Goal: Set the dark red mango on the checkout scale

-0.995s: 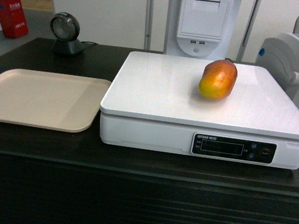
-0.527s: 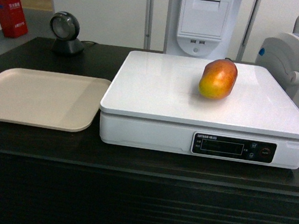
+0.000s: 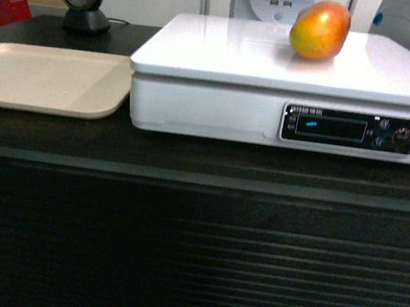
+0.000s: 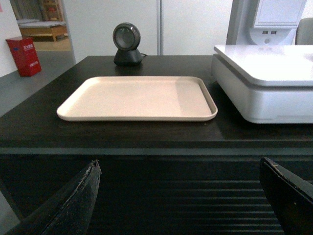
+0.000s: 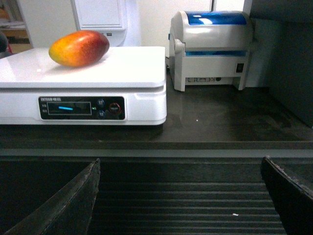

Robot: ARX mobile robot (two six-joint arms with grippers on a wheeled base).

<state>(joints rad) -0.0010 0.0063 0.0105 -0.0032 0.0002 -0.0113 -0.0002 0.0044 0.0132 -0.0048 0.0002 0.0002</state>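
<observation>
The oval red-to-yellow dark red mango [image 3: 320, 29] lay on the white box-shaped scale [image 3: 224, 52] atop the dark smooth worktop [image 3: 189, 163]. My 2 grippers [image 4: 178, 196] [image 5: 178, 196] hung released, below the scale. Placement looked finished; I judged retreat next.

beige tray [image 4: 137, 98] beside scale [image 4: 264, 88]

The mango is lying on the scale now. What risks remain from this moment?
1. The dark red mango lies on its rounded side toward the back of the scale platform; a bump might make it roll.
2. Both grippers hang open below the checkout edge, so rising arms might hit the counter.
</observation>
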